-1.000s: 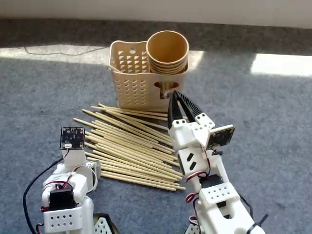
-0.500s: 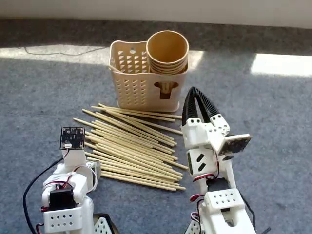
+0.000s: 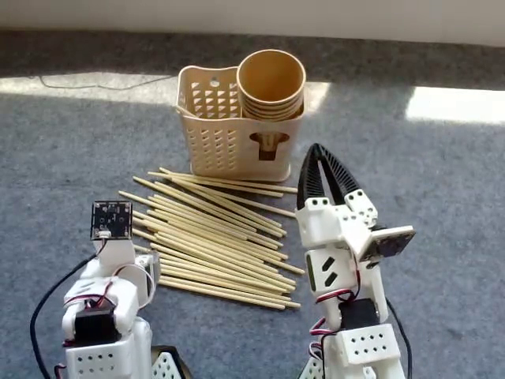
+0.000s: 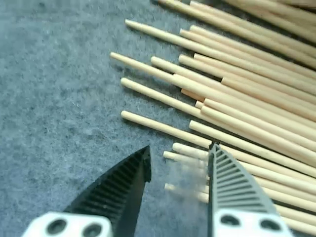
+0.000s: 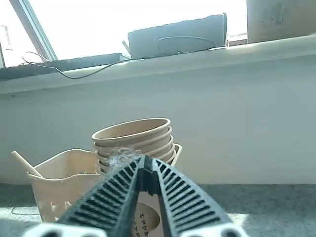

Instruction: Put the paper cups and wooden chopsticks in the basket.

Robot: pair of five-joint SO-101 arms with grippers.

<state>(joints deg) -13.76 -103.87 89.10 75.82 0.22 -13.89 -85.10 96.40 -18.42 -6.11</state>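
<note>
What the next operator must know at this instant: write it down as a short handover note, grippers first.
Left gripper: fingers open, empty, over the near ends of the wooden chopsticks.
Right gripper: fingers shut, empty, raised in front of the basket, off its right front corner.
Paper cups: stacked, standing in the basket's right side.
The chopsticks lie in a loose pile on the grey carpet in front of the basket.
Done: cups are in.
Left: the pile of chopsticks has to go into the basket.
</note>
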